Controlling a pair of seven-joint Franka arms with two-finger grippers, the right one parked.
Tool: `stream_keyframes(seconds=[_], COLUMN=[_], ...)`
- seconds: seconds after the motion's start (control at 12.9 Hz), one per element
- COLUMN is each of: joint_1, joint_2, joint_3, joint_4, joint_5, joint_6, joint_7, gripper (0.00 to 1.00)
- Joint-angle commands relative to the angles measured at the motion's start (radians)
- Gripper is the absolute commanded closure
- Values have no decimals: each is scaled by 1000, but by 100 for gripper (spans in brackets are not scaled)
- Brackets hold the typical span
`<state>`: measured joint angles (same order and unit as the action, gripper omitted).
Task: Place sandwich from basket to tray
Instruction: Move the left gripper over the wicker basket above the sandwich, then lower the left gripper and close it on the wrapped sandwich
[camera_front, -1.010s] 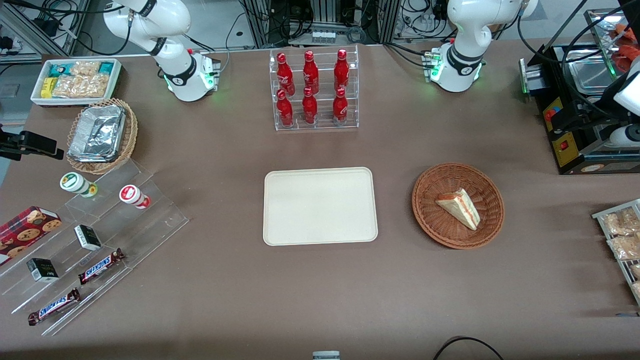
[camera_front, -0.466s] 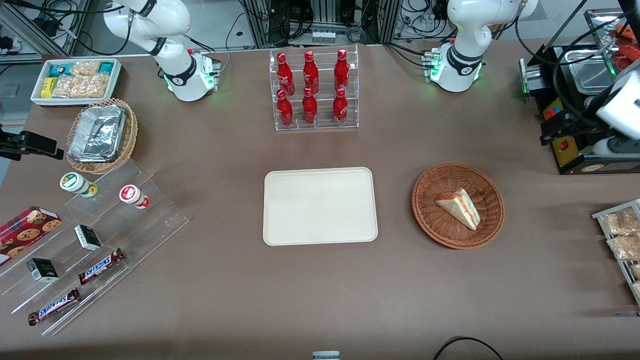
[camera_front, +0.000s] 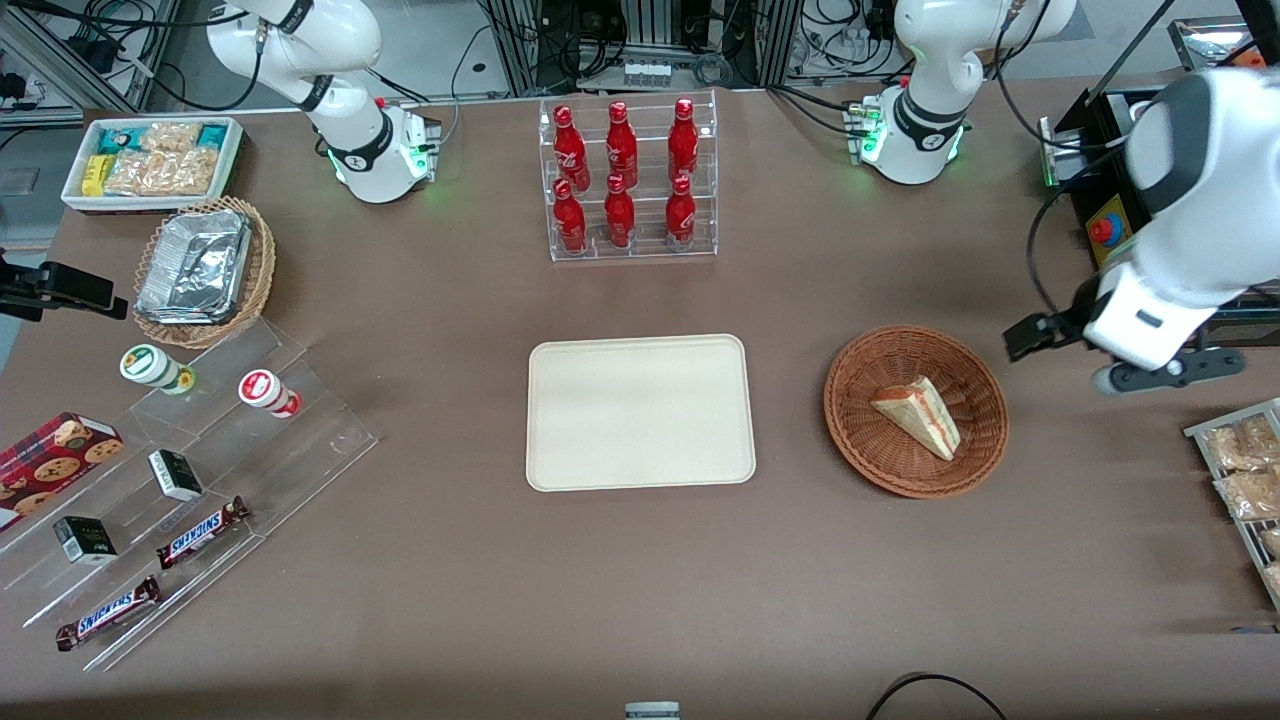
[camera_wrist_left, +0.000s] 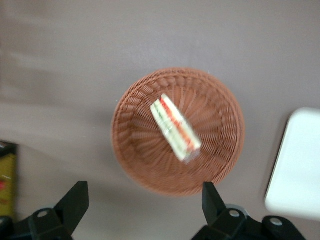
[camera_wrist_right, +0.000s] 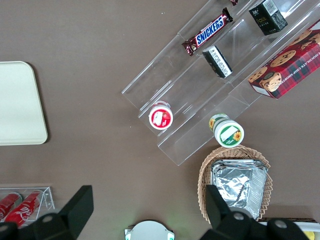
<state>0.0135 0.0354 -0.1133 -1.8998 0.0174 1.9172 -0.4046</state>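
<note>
On the brown table, the triangular wrapped sandwich (camera_front: 918, 416) lay in the round reddish-brown wicker basket (camera_front: 858, 428), beside the empty cream rectangular tray (camera_front: 640, 412). The gripper (camera_wrist_left: 145, 205), fingers spread wide, had swung in beside the basket, ready to descend

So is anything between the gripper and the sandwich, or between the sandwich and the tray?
Nothing visible. The gripper hangs open above the table beside the basket, toward the working arm's end, and the sandwich lies uncovered in it. Only bare table separates the basket from the tray.
</note>
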Motion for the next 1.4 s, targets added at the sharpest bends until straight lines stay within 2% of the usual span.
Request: stream_keyframes(seconds=[0.0,0.23,0.39,0.7,1.32], joint_1=[-38,-40,-41,-72,-75], joint_2=[-34,-29,-28,43,153], joint_3=[3,3,3,-8,-11], joint_4=[-155,-243,-329,-341,-403], joint_5=[-4,-1,-1,1,9], joint_6=[170,258,374,479,692], joint_7=[-248,-386,-433,-531,-553], gripper=[0,0,0,0,0])
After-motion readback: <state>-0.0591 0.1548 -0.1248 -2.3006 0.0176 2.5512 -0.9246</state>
